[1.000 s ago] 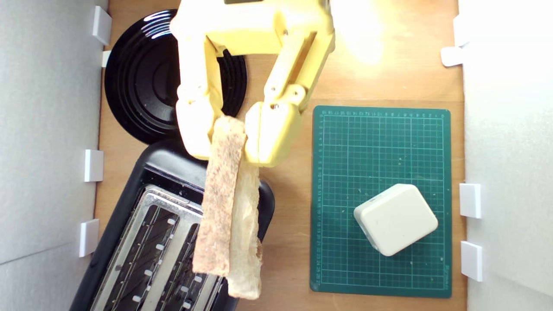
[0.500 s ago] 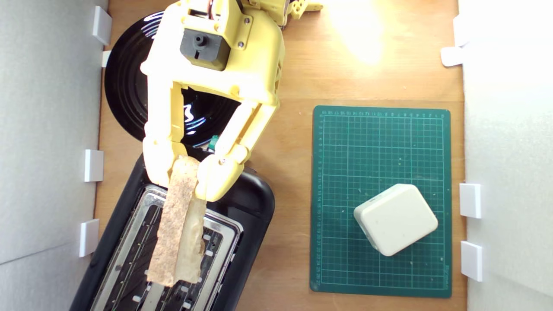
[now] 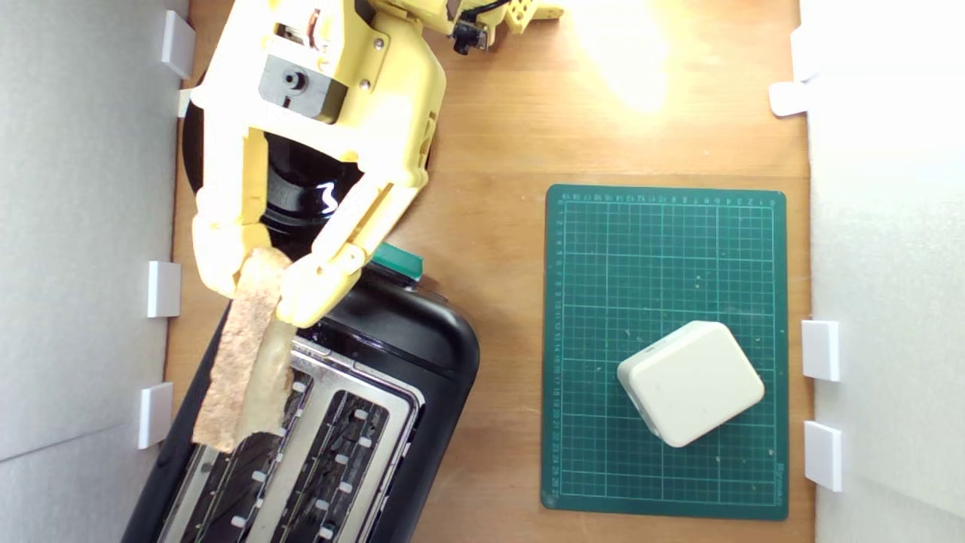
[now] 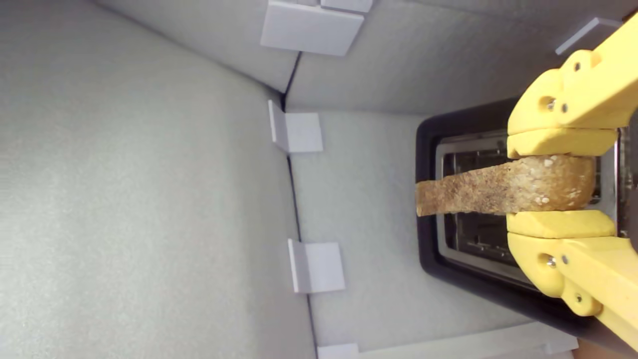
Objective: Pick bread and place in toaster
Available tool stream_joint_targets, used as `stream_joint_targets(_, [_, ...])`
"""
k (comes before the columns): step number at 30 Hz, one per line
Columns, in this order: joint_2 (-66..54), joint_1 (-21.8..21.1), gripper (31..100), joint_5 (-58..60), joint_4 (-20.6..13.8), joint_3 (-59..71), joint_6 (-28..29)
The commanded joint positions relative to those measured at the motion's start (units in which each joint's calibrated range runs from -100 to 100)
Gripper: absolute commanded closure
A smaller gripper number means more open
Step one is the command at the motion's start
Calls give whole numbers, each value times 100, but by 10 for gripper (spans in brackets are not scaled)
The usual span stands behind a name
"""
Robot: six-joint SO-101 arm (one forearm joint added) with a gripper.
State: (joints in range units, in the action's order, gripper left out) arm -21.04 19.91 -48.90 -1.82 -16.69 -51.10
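Pinching the bread [image 3: 245,362] crust-up, the gripper [image 3: 260,283] has the pick done; it hangs over the toaster [image 3: 407,339]'s left slot on the exterior view's left, drop-in left.

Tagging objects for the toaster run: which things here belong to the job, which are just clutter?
Job:
- wedge of rustic bread with tan-brown crust, clamped between the yellow gripper's fingers
- black two-slot toaster with silver top plate

Lying about:
- round glossy black plate, partly behind the arm
- green gridded cutting mat
- rounded white square block, on the mat
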Motion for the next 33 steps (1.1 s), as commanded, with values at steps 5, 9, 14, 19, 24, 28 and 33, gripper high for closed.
stream_joint_targets(5, [324, 241, 731, -537, 19, -1150, -224])
stream_joint_targets(9, [590, 241, 731, -622, 19, -1377, -197])
stream_joint_targets(14, [806, 209, 731, -631, 19, -1404, -229])
stream_joint_targets(19, [964, 185, 732, -665, 19, -1404, -239])
stream_joint_targets(24, [1023, 177, 732, -665, 19, -1404, -239])
stream_joint_targets(28, [1147, 169, 732, -665, 19, -1404, -239])
stream_joint_targets(33, [1189, 169, 732, -656, 19, -1404, -239])
